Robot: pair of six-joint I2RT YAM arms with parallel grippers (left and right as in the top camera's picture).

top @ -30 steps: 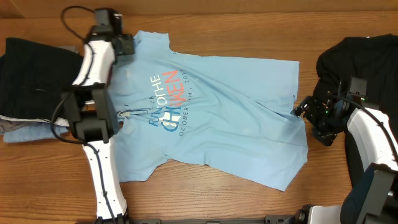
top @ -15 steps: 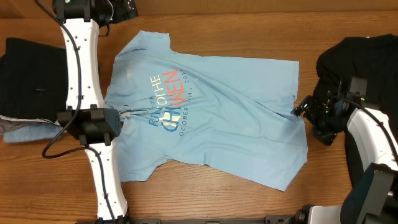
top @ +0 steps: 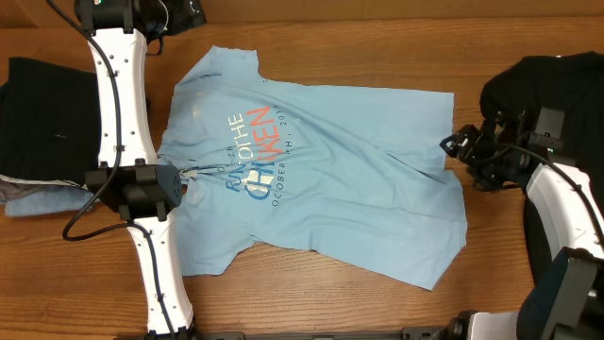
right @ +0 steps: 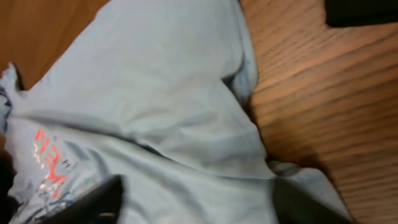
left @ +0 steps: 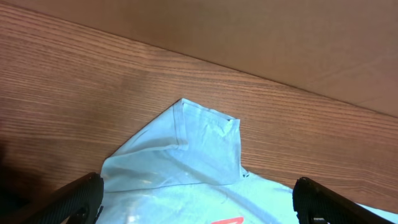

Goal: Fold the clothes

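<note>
The clothes, a light sky-blue T-shirt (top: 321, 179) with white and red lettering, lie spread flat across the middle of the table. My left gripper (top: 184, 13) hangs above the far left corner of the shirt. In the left wrist view its fingers (left: 78, 200) stand wide apart, with a folded sleeve corner (left: 199, 134) of the shirt ahead of them and nothing held. My right gripper (top: 453, 146) is at the shirt's right edge. In the right wrist view its blurred fingers (right: 93, 202) stand apart over wrinkled blue fabric (right: 168, 112).
A plain black shirt (top: 552, 80) lies heaped at the right edge behind my right arm. A stack of folded dark garments (top: 47, 113) sits at the left, with a dull-blue piece (top: 38, 200) under it. Bare wood (top: 311, 293) runs along the near edge.
My left gripper has lifted off the shirt's upper left part, moved to the far edge and opened wide. My right gripper has shifted up onto the shirt's right edge, its jaws narrowing.
</note>
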